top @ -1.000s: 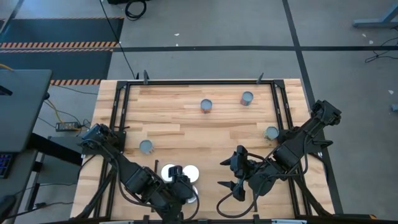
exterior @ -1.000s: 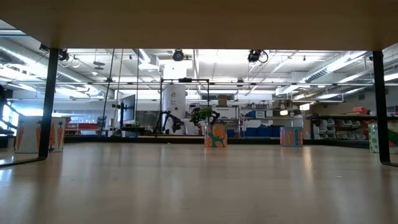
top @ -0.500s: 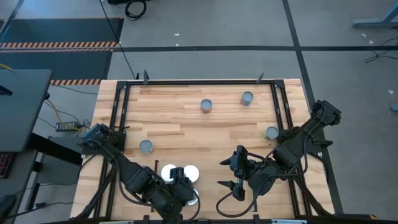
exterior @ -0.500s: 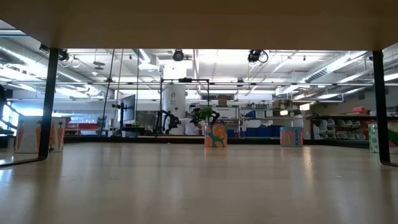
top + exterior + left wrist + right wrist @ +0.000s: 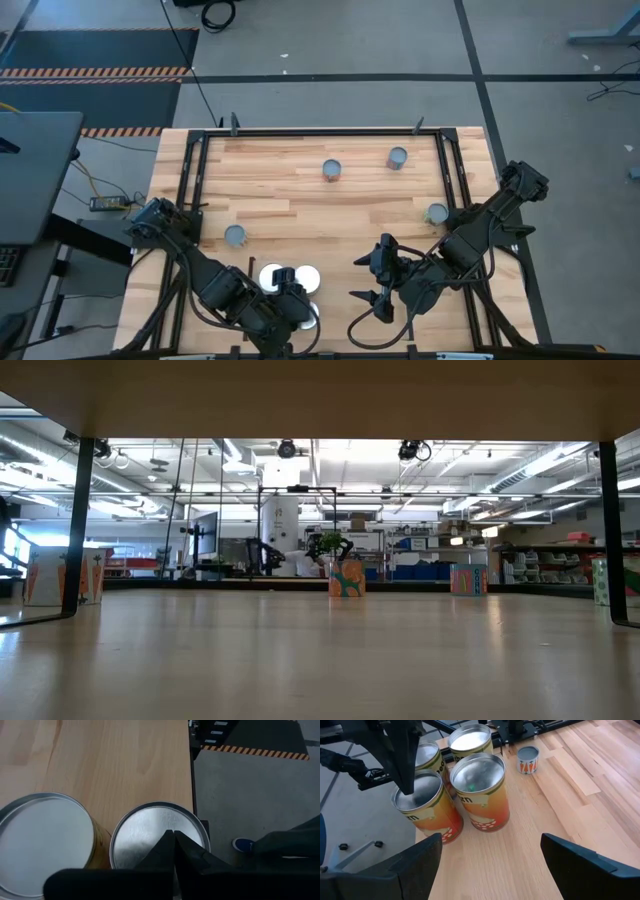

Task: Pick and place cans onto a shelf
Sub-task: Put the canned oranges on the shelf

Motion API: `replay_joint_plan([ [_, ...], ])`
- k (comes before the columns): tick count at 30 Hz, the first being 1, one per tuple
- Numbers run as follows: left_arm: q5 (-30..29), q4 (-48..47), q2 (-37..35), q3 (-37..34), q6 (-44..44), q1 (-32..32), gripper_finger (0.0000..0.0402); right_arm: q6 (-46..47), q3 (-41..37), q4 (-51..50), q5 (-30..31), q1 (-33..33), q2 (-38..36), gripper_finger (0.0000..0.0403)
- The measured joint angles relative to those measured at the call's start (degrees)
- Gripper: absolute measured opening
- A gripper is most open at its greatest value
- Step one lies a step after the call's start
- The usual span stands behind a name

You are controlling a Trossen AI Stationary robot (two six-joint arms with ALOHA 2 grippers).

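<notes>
Over the raised shelf at the tabletop's (image 5: 300, 190) near edge, the left tool (image 5: 172, 837), fingers pressed together and holding nothing, hovers just above a silver-topped can (image 5: 159, 836) in a tight cluster of four orange-labelled cans (image 5: 470, 795). The right tool (image 5: 372, 282), jaws spread wide and empty, waits just right of that cluster, facing it. The work appears to be at the placing stage, with these four already on the shelf: the next move likely calls for the shut fingers to nudge one can into place among its touching neighbours. Farther off, four smaller grey-topped cans (image 5: 331, 169) stand well apart across the planks. The overhead camera shows only bright lids beneath the left arm; the right wrist camera reveals four cans, their labels and their contact. The low camera shows the shelf's underside and, below it, the pale tabletop with smaller cans on it.
</notes>
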Motion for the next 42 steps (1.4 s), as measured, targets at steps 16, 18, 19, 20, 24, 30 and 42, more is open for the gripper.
replay_joint_plan([
  [16, -5.2, 4.7, -9.1, 0.0, 4.4, 0.2, 0.0009, -2.5, -0.1, 0.0, 0.3, -3.1, -1.9, 0.0347],
  [18, -6.6, 4.7, -11.2, 0.0, 7.7, 0.2, 0.0009, -4.8, 0.0, -0.7, 0.3, -5.3, -3.0, 0.0347],
  [19, -6.7, 4.7, -12.1, 0.0, 8.8, 0.2, 0.0009, -5.8, 0.0, -1.5, 0.3, -6.6, -3.4, 0.0347],
  [20, -6.8, 4.5, -13.0, 0.0, 9.8, 0.3, 0.0009, -6.5, 0.0, -2.4, 0.2, -8.2, -4.0, 0.0347],
  [24, -9.1, 2.4, -14.7, 0.1, 11.4, 1.6, 0.0009, -13.0, 0.0, -4.3, -2.4, -16.7, -5.4, 0.0348],
  [30, -13.2, -8.4, -15.8, 0.0, 11.3, 2.9, 0.0008, -30.1, -1.3, 2.6, -5.5, -29.3, -3.8, 0.0365],
  [42, -9.0, -5.0, -32.0, -14.8, 22.2, 15.5, 0.0008, -35.6, -9.9, 15.7, -15.4, -49.4, 6.9, 0.0382],
])
